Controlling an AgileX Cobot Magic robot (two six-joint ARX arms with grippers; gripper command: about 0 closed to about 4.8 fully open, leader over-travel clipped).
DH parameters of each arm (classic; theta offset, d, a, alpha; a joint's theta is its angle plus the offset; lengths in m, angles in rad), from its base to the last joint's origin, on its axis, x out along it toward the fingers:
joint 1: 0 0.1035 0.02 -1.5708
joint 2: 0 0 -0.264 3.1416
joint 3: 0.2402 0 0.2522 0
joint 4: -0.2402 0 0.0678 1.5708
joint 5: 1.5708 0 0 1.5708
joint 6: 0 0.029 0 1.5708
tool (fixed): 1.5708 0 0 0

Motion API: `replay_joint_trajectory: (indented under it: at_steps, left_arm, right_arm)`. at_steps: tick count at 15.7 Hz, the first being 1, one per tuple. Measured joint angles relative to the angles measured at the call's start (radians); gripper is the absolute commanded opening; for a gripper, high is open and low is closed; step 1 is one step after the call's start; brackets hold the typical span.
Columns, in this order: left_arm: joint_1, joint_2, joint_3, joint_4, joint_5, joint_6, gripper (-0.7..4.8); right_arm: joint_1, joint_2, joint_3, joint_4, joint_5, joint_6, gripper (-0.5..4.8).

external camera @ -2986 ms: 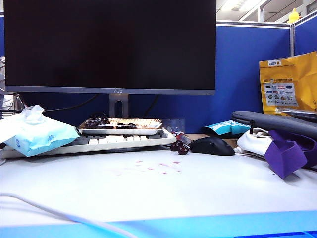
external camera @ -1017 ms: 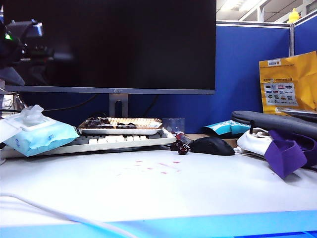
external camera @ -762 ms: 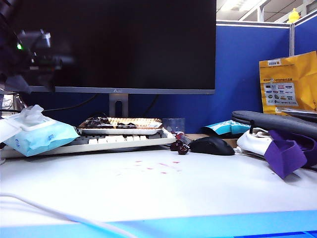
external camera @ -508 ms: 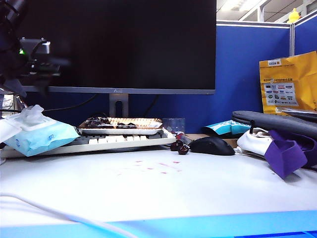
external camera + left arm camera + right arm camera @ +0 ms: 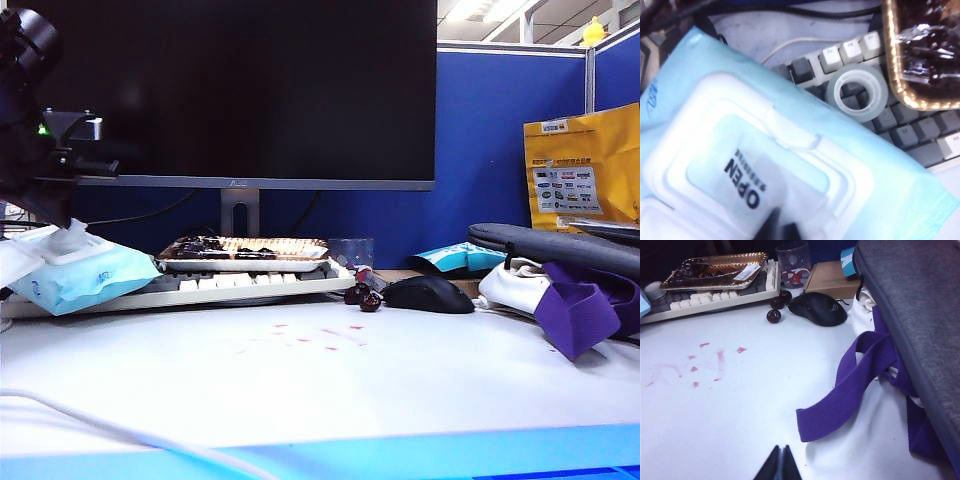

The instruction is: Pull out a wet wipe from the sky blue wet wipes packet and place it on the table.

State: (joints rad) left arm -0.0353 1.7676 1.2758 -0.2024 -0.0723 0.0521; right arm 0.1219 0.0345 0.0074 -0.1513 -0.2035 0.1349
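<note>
The sky blue wet wipes packet (image 5: pixel 95 275) lies at the far left of the table (image 5: pixel 380 380), leaning on the keyboard. Its white lid, with an "OPEN" label, fills the left wrist view around (image 5: pixel 700 165). My left gripper (image 5: pixel 62 222) has come down on the packet's top. Its dark tips (image 5: pixel 779 231) are shut on the white tuft of the wet wipe (image 5: pixel 800 200), which sticks up from the opening. My right gripper (image 5: pixel 780 460) hangs shut and empty over bare table (image 5: pixel 730 410). It is outside the exterior view.
A keyboard (image 5: pixel 250 285) with a foil tray (image 5: pixel 245 250) and a tape roll (image 5: pixel 858 93) on it sits below the monitor. Three dark cherries (image 5: pixel 362 297), a black mouse (image 5: pixel 428 293), and a grey bag with purple straps (image 5: pixel 575 310) lie to the right. A white cable (image 5: pixel 100 425) crosses the front left.
The left arm came down from the upper left onto the packet's top, and its jaws closed on the wipe tuft. The right arm has not moved.
</note>
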Motion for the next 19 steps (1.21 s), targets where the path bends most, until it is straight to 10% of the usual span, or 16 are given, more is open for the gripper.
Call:
replay_joint_trajectory:
  at_steps: [14, 19]
  left_arm:
    - [-0.07, -0.167, 0.138, -0.047, 0.009, -0.004, -0.06]
    - [-0.15, -0.241, 0.183, -0.295, 0.196, -0.001, -0.06]
  right_arm:
    - [0.0, 0.0, 0.0, 0.0, 0.0, 0.0, -0.01]
    - [0.0, -0.001, 0.0, 0.0, 0.0, 0.0, -0.01]
